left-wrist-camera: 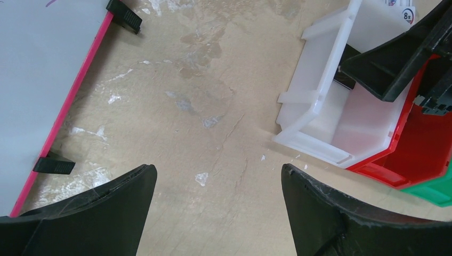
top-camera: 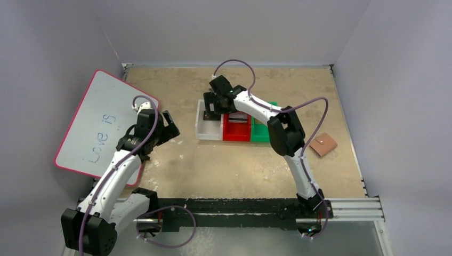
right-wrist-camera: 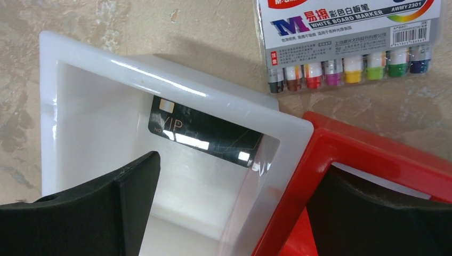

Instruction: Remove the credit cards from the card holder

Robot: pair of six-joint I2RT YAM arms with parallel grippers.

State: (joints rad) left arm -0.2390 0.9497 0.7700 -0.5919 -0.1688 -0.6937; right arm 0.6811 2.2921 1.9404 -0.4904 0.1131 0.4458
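Wide open, holding nothing: left gripper, right gripper. Risk: straddling white bin wall, snagging rim; slipping off flat black card.

Under my right gripper the white bin is glossy, slightly see-through plastic. The black credit card in it is shiny plastic with glare, the red bin beside it is glossy plastic, and the marker pack ahead has clear shiny wrap. My left gripper is matt black plastic with scuffed edges; the table below it is matt, rough and worn, and the whiteboard to its left is smooth.
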